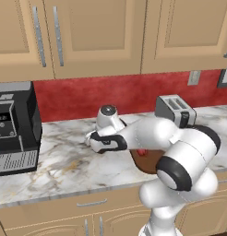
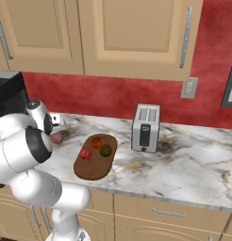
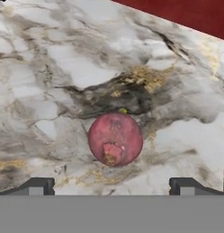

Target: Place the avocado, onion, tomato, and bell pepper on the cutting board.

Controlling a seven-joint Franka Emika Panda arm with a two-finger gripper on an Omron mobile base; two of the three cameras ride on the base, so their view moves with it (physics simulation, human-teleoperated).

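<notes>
Onion [image 3: 115,139] on counter [image 3: 50,68], just left of board [image 2: 95,157], untouched. Gripper [image 3: 111,185] spread wide above it. Likely firm, round, slick, prone to rolling: pinch across widest middle.

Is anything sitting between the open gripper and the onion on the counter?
Nothing visible. In the hand view the onion lies on bare marble counter straight ahead, between the two spread fingertips, with no other object in between.
</notes>
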